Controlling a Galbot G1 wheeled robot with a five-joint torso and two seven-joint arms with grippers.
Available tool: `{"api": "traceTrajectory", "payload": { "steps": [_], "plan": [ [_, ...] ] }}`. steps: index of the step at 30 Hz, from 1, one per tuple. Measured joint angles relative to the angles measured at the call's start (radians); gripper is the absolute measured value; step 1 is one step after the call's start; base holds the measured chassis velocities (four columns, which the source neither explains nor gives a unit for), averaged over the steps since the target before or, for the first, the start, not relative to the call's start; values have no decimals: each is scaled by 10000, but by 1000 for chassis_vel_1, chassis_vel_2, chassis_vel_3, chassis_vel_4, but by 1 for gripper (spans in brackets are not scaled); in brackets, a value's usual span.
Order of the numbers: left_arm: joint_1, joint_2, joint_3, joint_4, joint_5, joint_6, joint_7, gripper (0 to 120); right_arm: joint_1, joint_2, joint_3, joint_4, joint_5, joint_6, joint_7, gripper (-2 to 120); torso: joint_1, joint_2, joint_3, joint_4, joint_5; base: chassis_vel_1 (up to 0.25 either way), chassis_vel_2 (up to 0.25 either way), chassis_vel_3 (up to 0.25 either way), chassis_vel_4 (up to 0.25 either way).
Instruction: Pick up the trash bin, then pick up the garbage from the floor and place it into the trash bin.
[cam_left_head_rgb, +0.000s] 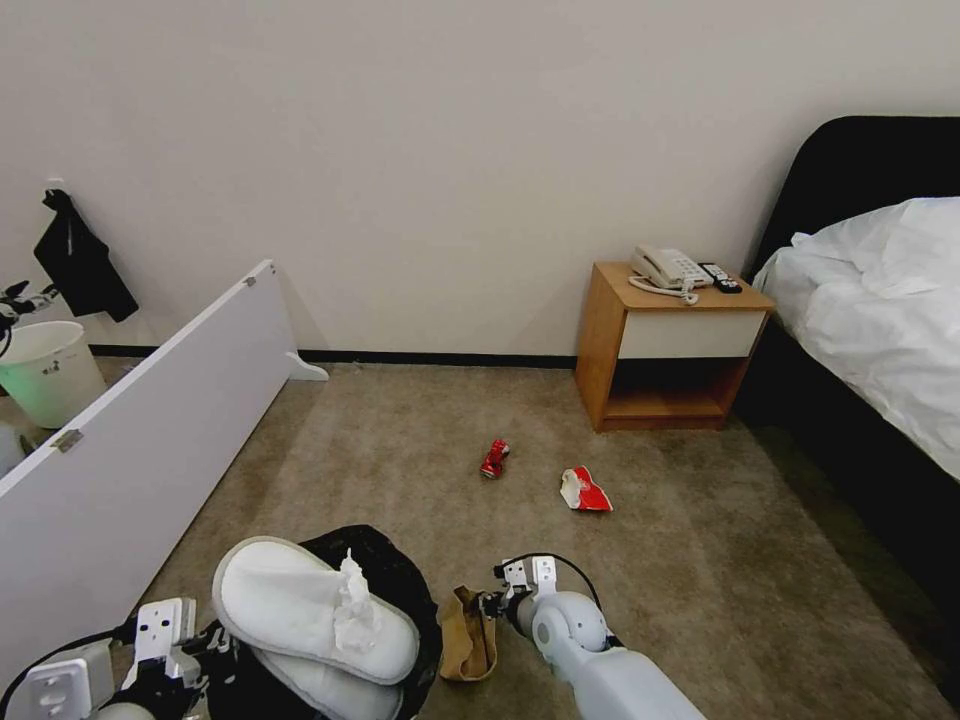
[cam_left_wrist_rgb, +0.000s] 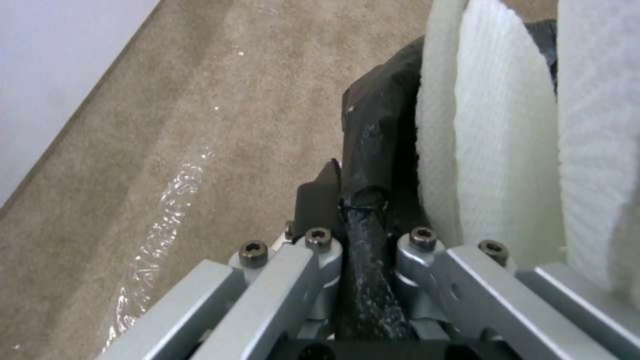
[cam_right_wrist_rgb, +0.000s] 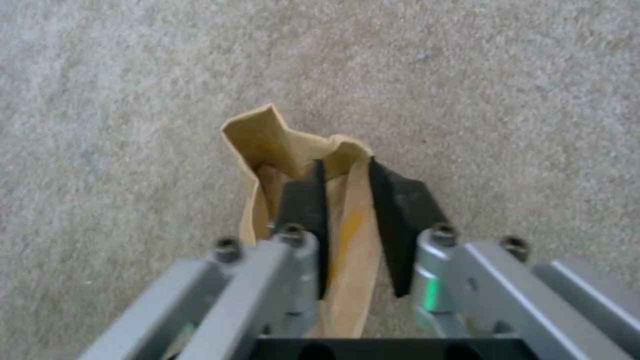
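Right claw (cam_right_wrist_rgb: 347, 220) closing on brown paper bag (cam_right_wrist_rgb: 300, 150) beside trash bin (cam_left_head_rgb: 400, 570); left claw (cam_left_wrist_rgb: 363, 240) clamps bin liner. Risk: flimsy bag slips, slippers (cam_left_head_rgb: 300, 605) block opening.

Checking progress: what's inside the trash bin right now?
Two white slippers and a crumpled tissue fill the trash bin, sticking out above its rim. Anything beneath them is covered.

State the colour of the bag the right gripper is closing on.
Brown: the paper bag at the right gripper shows best in the right wrist view.

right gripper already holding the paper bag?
Not yet, the right gripper has its fingers closing on the brown paper bag above the carpet.
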Motion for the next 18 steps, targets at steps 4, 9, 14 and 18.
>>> {"api": "traceTrajectory", "payload": {
  "steps": [4,9,14,18],
  "plan": [
    [19,-5,6,0,4,0,-1,4,12,2,18,-68,17,8,-8,0,0,0,0,0,0,0,0,0,0],
    [32,-1,-3,0,4,0,-2,4,12,0,-4,-128,30,18,-22,0,0,0,0,0,0,0,0,0,0],
    [50,7,-15,0,-7,0,-2,4,70,75,-34,-379,40,60,-87,0,0,0,0,1,0,0,0,0,0],
    [52,14,-18,0,-8,0,-3,4,32,15,15,-286,61,96,-149,0,0,1,0,1,0,0,0,0,0]
  ]
}}
